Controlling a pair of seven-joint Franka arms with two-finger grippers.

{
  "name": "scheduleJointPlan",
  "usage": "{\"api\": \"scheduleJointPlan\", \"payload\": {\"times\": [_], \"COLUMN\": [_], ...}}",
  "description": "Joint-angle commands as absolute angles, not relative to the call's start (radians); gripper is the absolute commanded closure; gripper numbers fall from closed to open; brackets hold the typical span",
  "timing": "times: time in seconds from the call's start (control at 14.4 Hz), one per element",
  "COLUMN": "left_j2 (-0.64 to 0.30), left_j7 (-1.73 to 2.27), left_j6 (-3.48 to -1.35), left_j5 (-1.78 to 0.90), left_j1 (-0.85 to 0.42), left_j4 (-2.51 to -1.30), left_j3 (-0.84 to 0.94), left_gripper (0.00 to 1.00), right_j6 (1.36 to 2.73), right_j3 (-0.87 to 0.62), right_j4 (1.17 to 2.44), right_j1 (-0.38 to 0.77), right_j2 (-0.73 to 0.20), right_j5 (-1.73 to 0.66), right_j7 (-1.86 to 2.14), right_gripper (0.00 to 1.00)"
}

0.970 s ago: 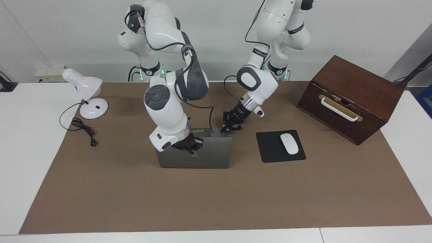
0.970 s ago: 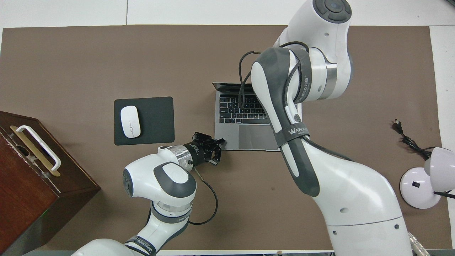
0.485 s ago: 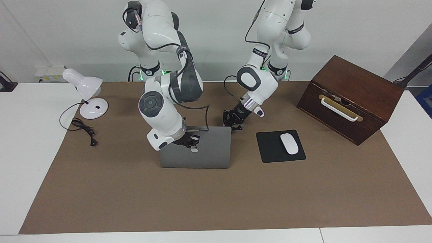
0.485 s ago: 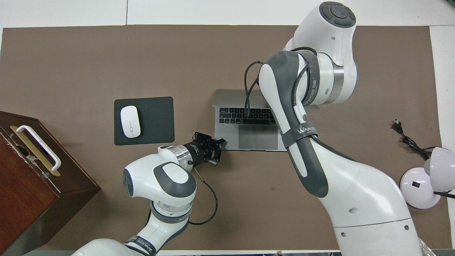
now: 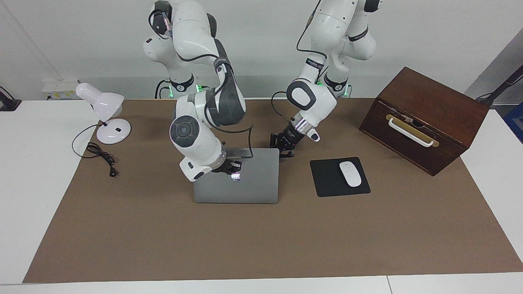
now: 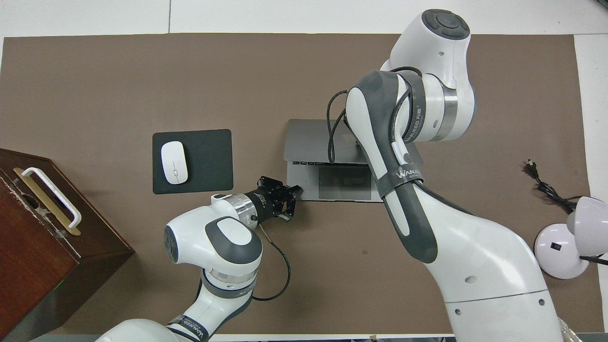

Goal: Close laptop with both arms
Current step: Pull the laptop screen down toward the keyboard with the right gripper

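Laptop point(image 5: 245, 179) mid-mat beside mouse pad point(image 5: 339, 176), lid about halfway down; right gripper point(image 5: 232, 168) fingers together, pressing lid top; left gripper point(image 5: 284, 149) fingers together, pinning laptop's robot-side corner, likely against sliding

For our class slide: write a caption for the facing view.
Right gripper presses the laptop lid down, about half shut; left gripper steadies its corner.

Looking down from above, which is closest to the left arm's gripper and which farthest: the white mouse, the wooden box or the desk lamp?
Measured from the left gripper, at the laptop's corner:
1. White mouse, on the black pad beside the laptop.
2. Wooden box, at the left arm's end of the table.
3. Desk lamp, at the right arm's end.
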State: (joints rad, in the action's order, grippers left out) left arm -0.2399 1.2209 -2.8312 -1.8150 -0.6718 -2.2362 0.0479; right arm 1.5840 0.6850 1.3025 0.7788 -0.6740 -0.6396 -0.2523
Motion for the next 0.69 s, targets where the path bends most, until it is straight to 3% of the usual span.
{"api": "scheduleJointPlan", "payload": {"times": [0.0,0.62], "left_j2": [-0.298,-0.291], "left_j7": [1.163,1.080], "left_j6": [-2.869,-2.856], "left_j5": [-1.833,-1.833], "left_j1": [-0.655,-0.621], "left_j4": [-2.255,-2.283], "left_j3": [0.043,0.044], "left_gripper": [1.00,1.00], "right_j6": [1.539,1.468], "right_j3": [0.675,0.676], "right_j4": [1.347,1.385], "right_j1": [0.781,0.781], "right_j2": [-0.635,-0.634], "right_j5": [-0.646,-0.644], "right_j7": [-0.262,-0.262], "right_gripper": [1.00,1.00]}}
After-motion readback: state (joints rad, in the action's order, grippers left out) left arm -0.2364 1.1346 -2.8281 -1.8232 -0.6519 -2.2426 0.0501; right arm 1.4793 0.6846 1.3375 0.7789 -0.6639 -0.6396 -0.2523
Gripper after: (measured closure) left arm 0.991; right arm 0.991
